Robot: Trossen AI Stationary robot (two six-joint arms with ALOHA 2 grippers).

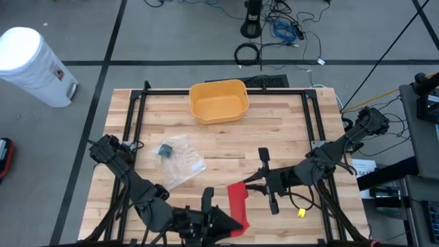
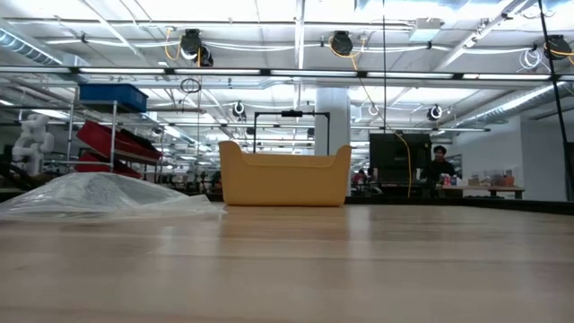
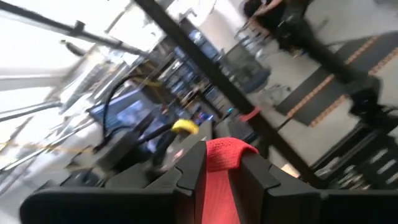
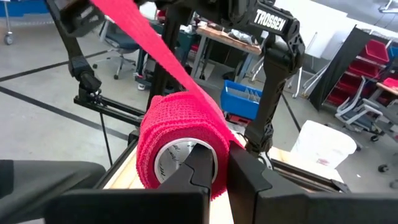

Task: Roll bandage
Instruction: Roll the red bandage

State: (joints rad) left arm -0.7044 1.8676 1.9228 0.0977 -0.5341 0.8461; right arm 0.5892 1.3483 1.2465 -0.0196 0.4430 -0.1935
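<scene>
Seen from above, low in the frame just left of centre: left gripper [image 1: 218,218], fingers pinching the loose end of the red bandage [image 1: 237,203]. In the left wrist view, two dark fingers [image 3: 186,177] close against a flat red strip [image 3: 219,180] running up between them, with a narrow gap showing; hard to say how firmly the strip is gripped. Bandage held in the air as a red band well above the lower centre of the wooden table [image 1: 274,137], slanting up toward the right gripper [image 1: 255,180] at centre frame, slightly right. In the right wrist view, fingers [image 4: 202,165] pressed nearly together on the wall of the red roll [image 4: 180,140], one fingertip inside the white core, the other outside; the strip leaving the top of the roll and stretching taut toward the upper left of that frame, to the other arm.

Farther up the overhead frame, left of centre: a crumpled clear plastic bag [image 1: 180,161] with a small dark item [image 1: 164,151] in it, well apart from both grippers. In the low view the same bag [image 2: 99,193] at the left edge.

Farther still, at the table's top edge near centre: an open yellow bin [image 1: 218,101], seen centre frame in the low view [image 2: 284,175].

Beyond the table, upper left of the overhead frame: a white cylindrical trash can [image 1: 34,65] on the floor. In the low view, far right background: a person [image 2: 438,166] at a desk.
</scene>
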